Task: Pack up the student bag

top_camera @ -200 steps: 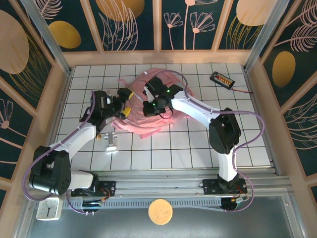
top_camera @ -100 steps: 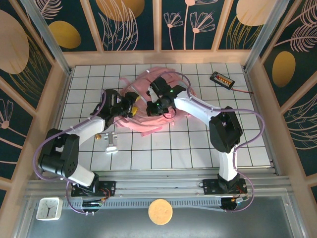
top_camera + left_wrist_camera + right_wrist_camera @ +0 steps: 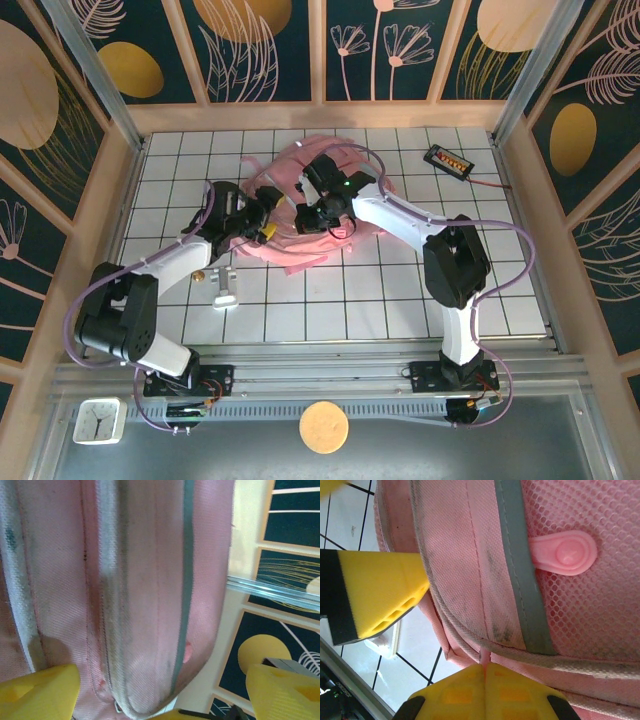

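The student bag (image 3: 290, 250) lies on the far middle part of the white tiled table (image 3: 400, 290), with its pink straps spread loosely around it. Both arms reach to it from the near edge.

The left gripper (image 3: 264, 221) is at the left edge of the bag. In the left wrist view its two yellow fingers (image 3: 40, 690) stand wide apart (one in each lower corner of the view), and the pink fabric of the bag, with a grey band (image 3: 187, 580) along it, runs between them. The pincer is spread and does not press the fabric.

The right gripper (image 3: 313, 217) is over the middle of the bag, just beside the left one. In the right wrist view its yellow fingertips (image 3: 455, 695) are pressed together, and a thin pink edge of the bag goes into the seam between them, so it pinches the bag. Above this there is pink mesh with a round pink rubber zipper pull (image 3: 565, 552). One of the left gripper's yellow fingers (image 3: 375, 597) is close to the same edge.

A black device with a cable (image 3: 447, 160) lies at the far right of the table, well apart from the bag. A small metal piece (image 3: 224, 289) lies near the left arm.
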You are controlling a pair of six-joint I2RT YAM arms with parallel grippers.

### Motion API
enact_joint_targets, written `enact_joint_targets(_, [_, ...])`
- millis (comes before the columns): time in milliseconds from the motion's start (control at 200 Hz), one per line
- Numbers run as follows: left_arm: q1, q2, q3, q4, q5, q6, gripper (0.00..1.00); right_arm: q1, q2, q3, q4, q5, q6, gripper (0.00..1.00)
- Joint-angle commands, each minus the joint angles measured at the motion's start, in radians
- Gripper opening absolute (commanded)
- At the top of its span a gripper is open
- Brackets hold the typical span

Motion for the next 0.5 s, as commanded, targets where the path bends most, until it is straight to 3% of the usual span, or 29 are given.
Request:
enact_joint_targets(0, [-0.005,0.052,0.049,-0.037,0.029,0.028,0.82,0.002,-0.037,0.012,0.018,-0.016,-0.003,0.00])
enact_joint_targets(100, [-0.005,0.080,0.069,-0.028,0.036,0.035,0.77,0.008,-0.036,0.012,0.018,-0.008,0.007,0.00])
enact_joint_targets(280, [-0.005,0.110,0.059,0.021,0.060,0.016,0.57,0.017,-0.038,0.009,0.013,0.008,0.014,0.00])
enact_joint_targets(490, [-0.005,0.119,0.057,0.044,0.074,0.015,0.45,0.024,-0.043,-0.005,0.012,0.021,0.022,0.00])
